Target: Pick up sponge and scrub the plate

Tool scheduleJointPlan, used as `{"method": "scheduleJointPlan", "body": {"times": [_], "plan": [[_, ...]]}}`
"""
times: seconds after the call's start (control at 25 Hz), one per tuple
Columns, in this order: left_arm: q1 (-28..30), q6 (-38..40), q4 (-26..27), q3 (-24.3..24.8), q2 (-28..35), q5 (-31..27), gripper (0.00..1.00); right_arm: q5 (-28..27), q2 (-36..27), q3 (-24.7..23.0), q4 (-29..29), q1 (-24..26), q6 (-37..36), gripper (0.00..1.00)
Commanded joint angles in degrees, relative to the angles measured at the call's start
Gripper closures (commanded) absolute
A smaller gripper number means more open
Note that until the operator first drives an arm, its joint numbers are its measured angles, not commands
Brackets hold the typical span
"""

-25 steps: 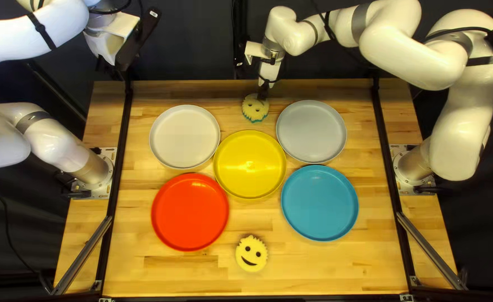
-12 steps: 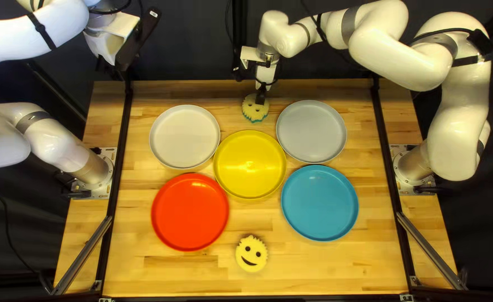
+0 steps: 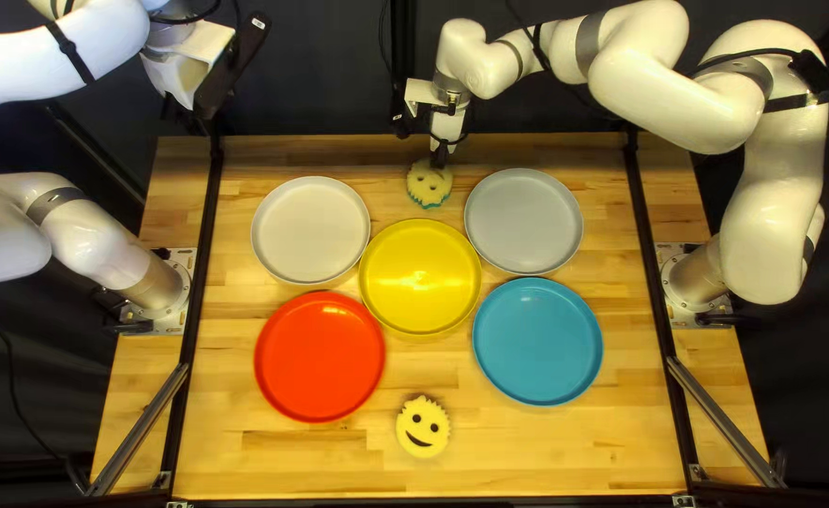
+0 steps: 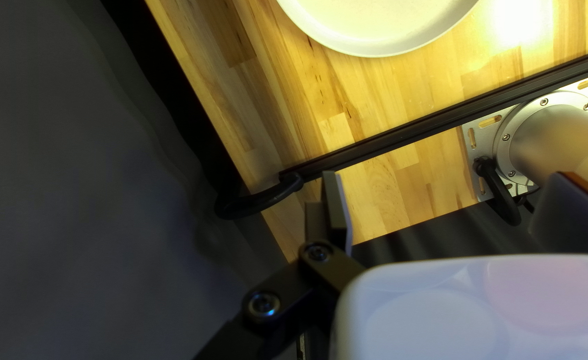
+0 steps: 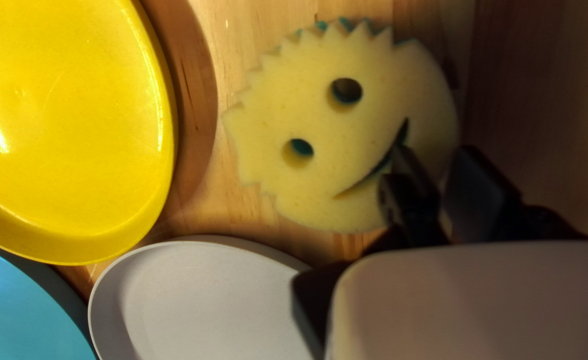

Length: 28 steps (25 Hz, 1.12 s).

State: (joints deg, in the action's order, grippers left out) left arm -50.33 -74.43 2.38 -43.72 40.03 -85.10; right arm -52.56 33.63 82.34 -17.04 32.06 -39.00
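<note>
Right claw (image 3: 440, 158) reaches down at the far side of the surface (image 3: 292, 461), right at the mouth side of a pale yellow sponge (image 3: 428, 188). Whether it is clenched on the sponge or released, I cannot tell. The claw is at the middle of the sponge's curved mouth slit; the two eye holes and the jagged edge are in plain sight, with some teal showing under the yellow.

To the right of that claw sits a grey plate (image 3: 524, 221), and to its left, a bit farther off, a white plate (image 3: 311, 230). A yellow plate (image 3: 420, 277) is on its near side, past the sponge. Nearer still, a blue plate (image 3: 537, 339) lies off to the right and a red plate (image 3: 318, 356) off to the left. Well apart from the claw, near the surface's near edge, lies a second sponge (image 3: 424, 423), smiling face up.

Left claw (image 3: 184, 80) is raised beyond the surface's far left corner, released, its fingers wide apart and holding nothing. Ahead of it, in its own wrist view, a black rail (image 4: 441, 120) crosses the surface, with the white plate beyond the rail.
</note>
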Motion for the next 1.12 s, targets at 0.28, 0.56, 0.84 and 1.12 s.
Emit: {"method": "scheduleJointPlan", "body": {"times": [0.28, 0.56, 0.84, 1.12], "plan": [[0.0, 0.0, 0.0, 0.0, 0.0, 0.0, 0.0, -0.8, -2.4, -1.4, 0.1, 0.5, -0.3, 1.0], [0.0, 0.0, 0.0, 0.0, 0.0, 0.0, 0.0, -4.4, -2.5, 0.1, 0.4, 0.5, -0.9, 0.0], [0.0, 0.0, 0.0, 0.0, 0.0, 0.0, 0.0, -6.6, 0.4, 3.2, 0.4, 0.9, -2.5, 0.0], [0.0, 0.0, 0.0, 0.0, 0.0, 0.0, 0.0, -7.2, 2.9, 5.5, -0.3, 1.5, -3.3, 0.0]]}}
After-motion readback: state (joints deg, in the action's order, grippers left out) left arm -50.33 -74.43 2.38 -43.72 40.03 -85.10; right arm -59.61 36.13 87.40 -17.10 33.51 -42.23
